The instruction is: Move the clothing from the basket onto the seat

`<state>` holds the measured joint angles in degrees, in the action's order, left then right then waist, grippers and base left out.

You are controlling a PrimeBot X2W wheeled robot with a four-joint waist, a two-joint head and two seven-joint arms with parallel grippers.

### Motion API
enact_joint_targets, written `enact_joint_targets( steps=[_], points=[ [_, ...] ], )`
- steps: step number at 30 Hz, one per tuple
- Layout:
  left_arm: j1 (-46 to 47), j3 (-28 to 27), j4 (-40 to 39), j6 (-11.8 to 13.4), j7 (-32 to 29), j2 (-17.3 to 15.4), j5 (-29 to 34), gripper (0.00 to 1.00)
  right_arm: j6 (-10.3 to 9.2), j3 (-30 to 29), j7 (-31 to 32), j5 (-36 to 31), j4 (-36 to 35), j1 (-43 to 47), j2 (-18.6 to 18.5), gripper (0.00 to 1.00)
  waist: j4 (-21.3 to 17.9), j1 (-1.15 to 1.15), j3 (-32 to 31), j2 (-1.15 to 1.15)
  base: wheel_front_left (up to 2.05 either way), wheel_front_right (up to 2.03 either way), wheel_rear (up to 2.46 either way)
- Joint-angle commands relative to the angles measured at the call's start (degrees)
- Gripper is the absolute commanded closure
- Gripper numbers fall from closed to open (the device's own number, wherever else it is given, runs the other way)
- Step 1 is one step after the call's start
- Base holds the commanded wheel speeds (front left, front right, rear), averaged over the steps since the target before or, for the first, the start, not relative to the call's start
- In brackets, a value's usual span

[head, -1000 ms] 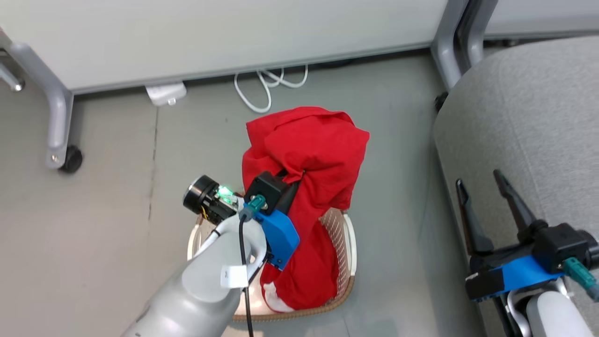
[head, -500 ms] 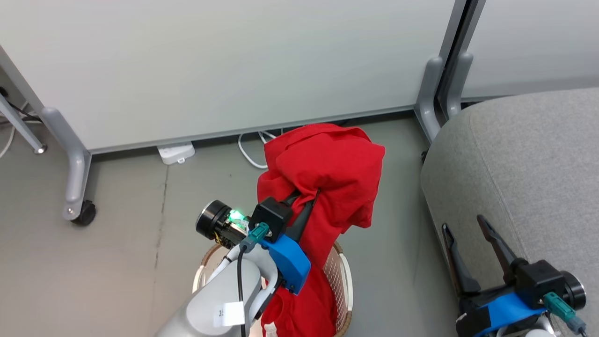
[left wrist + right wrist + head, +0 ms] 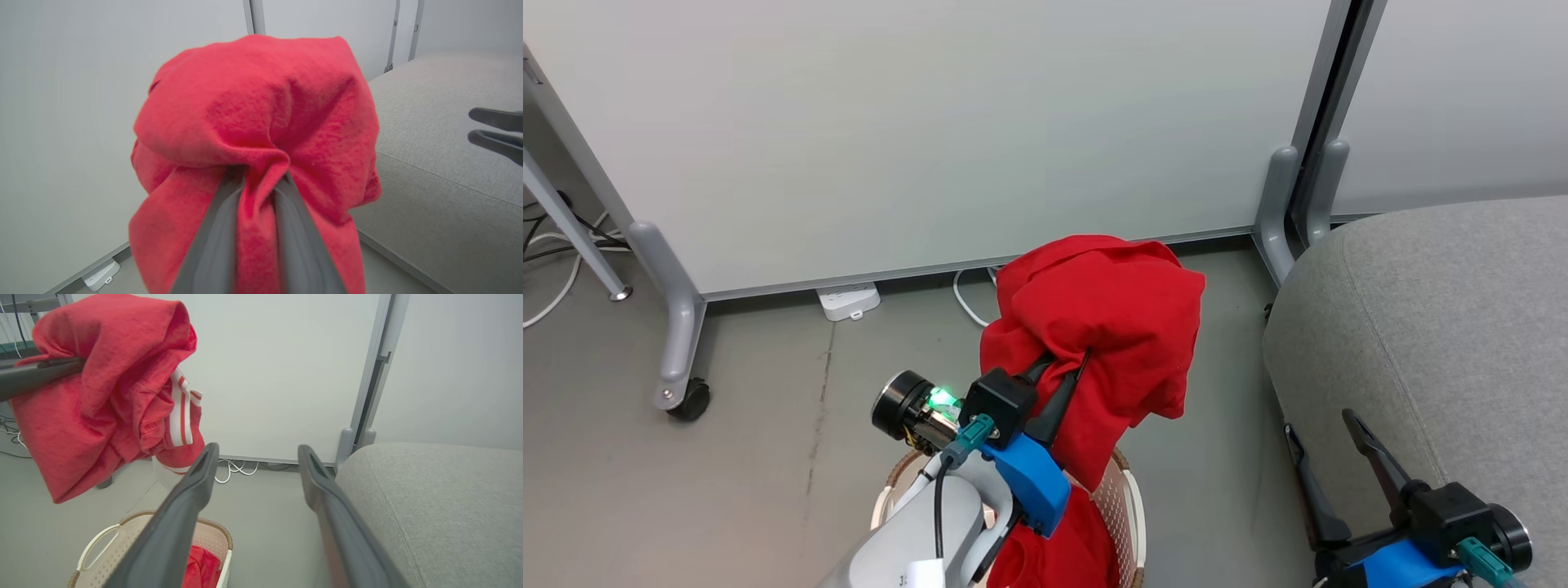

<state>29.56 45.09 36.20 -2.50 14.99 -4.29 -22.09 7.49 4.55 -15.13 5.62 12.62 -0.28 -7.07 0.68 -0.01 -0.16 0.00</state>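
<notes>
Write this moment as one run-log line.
left gripper: shut on clothing, above basket | right gripper: open, empty | clothing: not yet on seat

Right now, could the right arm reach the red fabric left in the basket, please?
Probably yes, though awkwardly: the right gripper is open and the red fabric lies uncovered in the basket, but the left gripper holds the lifted clothing over it.

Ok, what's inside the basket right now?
Some red clothing lies in the basket; the rest of its inside is covered by a finger of the right gripper.
</notes>
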Motion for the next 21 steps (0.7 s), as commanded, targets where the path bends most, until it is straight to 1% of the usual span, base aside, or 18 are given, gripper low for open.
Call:
enact_joint_targets(
  steps=[1, 5, 13, 21],
  points=[
    [-0.34, -0.32, -0.52, 0.02, 0.29, -0.28, 0.48, 1.00, 0.01, 0.31, -0.04, 0.31, -0.04, 0.53, -0.01, 0.00, 0.19, 0.01, -0.03, 0.00, 0.00, 0.00, 0.00],
    [-0.12, -0.32, -0.71, -0.03, 0.29, -0.38, 0.54, 1.00, 0.01, 1.58, -0.04, 0.77, -0.27, -0.13, -0.09, 0.00, 0.47, 0.01, 0.07, 0.00, 0.00, 0.00, 0.00],
    [0.75, 0.01, -0.84, -0.06, 0.29, -0.26, 1.02, 1.00, 0.01, 6.16, -0.04, 2.25, 0.12, -3.19, -0.59, 0.00, 0.88, 0.01, 0.65, 0.00, 0.00, 0.00, 0.00],
    [2.23, 1.25, -1.13, -0.28, 0.29, 0.31, 1.42, 1.00, 0.01, 10.49, -0.04, 3.64, 2.09, -8.04, -1.56, 0.00, 1.88, 0.01, 2.30, 0.00, 0.00, 0.00, 0.00]
  ],
)
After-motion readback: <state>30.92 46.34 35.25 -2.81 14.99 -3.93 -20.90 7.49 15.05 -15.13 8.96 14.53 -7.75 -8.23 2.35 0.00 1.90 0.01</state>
